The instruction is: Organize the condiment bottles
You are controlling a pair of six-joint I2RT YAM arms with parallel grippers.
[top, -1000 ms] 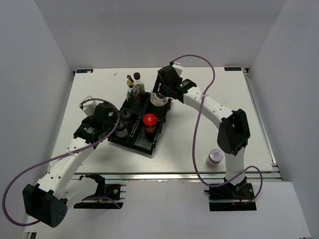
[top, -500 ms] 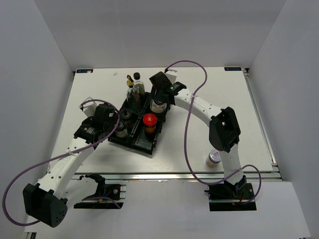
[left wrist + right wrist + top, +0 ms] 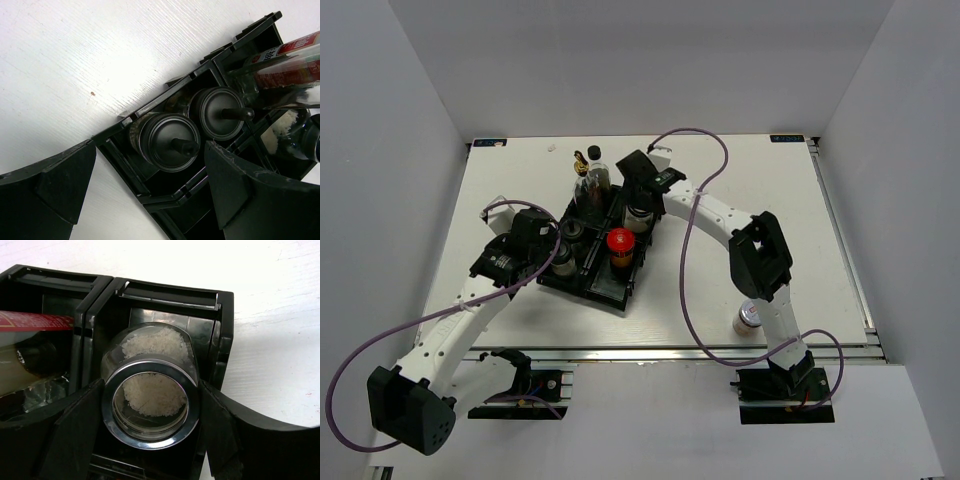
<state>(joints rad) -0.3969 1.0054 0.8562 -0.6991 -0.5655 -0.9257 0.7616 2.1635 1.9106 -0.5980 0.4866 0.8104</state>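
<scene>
Now | right tool [image 3: 150, 416] clamped on silver-lidded jar [image 3: 149, 390] inside tray [image 3: 223, 335] | left tool [image 3: 149, 182] apart

Black tray [image 3: 605, 291] holds 2 upright glass black-capped bottles [image 3: 167, 142], red-lidded jar [image 3: 620, 240], gold-capped clear bottle [image 3: 588, 183], dark bottle [image 3: 593, 154], grain-filled silver-lidded jar [image 3: 150, 405]; another silver-lidded jar [image 3: 750, 316] stands alone on the desk [image 3: 800, 220].

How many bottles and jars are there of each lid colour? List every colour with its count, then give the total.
Black-capped bottles: 3
Gold-capped bottle: 1
Red-lidded jar: 1
Silver-lidded jars: 2
Total: 7
</scene>
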